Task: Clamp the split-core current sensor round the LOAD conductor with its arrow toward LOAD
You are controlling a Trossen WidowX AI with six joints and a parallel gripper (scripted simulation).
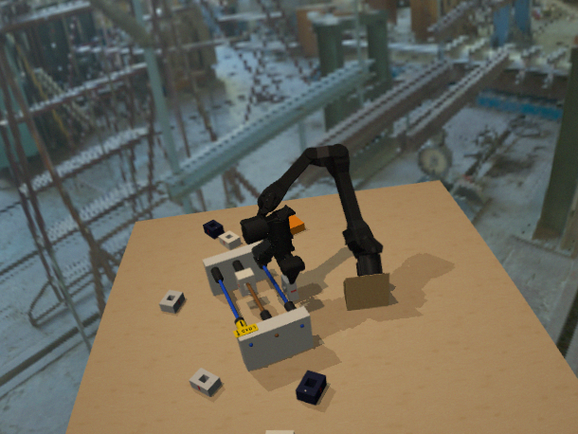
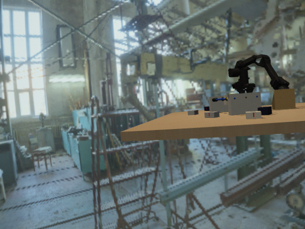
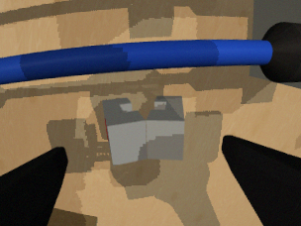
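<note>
The open split-core sensor [image 1: 289,289] [image 3: 146,141] is light grey and stands on the table beside the right blue conductor [image 1: 277,284] [image 3: 168,55]. Its two halves are spread at the top, and a red mark shows on one side. My gripper [image 1: 279,274] [image 3: 147,149] is open above it, one finger on each side in the wrist view, touching neither side there. In the exterior view the fingertips are hidden behind the front panel. The LOAD conductor [image 1: 228,300] [image 2: 220,99] is the blue one at the left, with the yellow LOAD marker [image 1: 245,330] at its near end.
The conductors run between a near panel [image 1: 277,346] [image 2: 243,106] and a far panel [image 1: 210,280]. A white block [image 1: 244,280] sits on the middle brown conductor [image 1: 256,299]. Several white and dark blue blocks lie around the rack. An orange block [image 1: 297,225] lies behind the arm.
</note>
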